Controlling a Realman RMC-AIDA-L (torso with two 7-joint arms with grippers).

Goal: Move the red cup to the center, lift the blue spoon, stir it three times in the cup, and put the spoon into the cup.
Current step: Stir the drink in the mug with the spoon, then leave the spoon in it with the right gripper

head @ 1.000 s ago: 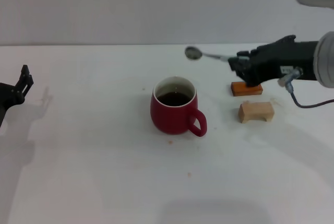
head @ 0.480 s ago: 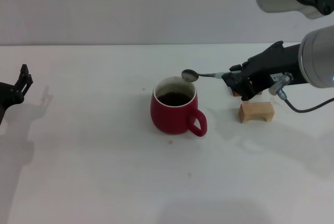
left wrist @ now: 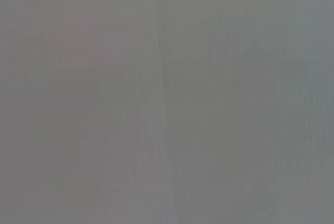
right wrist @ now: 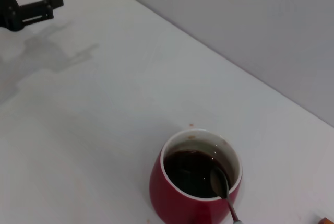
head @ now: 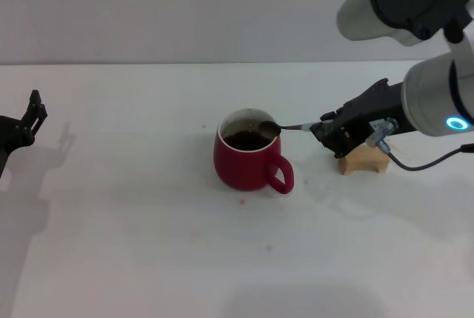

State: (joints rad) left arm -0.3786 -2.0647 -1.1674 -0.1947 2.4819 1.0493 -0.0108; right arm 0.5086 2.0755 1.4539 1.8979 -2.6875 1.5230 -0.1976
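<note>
The red cup (head: 241, 166) stands mid-table with dark liquid inside and its handle toward the front right. It also shows in the right wrist view (right wrist: 177, 203). My right gripper (head: 326, 130) is just right of the cup, shut on the blue spoon (head: 289, 127). The spoon's light-blue handle is hidden in the fingers. Its grey bowl hangs over the cup's right rim above the liquid, as the right wrist view (right wrist: 219, 179) shows. My left gripper (head: 31, 114) is parked open at the far left edge, far from the cup.
A tan block (head: 363, 161) lies on the table just below my right gripper. An orange-brown block corner (right wrist: 326, 219) shows in the right wrist view. The left wrist view shows only a grey surface. A wall bounds the table's far edge.
My right gripper has moved left and down with the spoon. The spoon's bowl went from above and behind the cup into the cup's mouth. The left arm has not moved.
</note>
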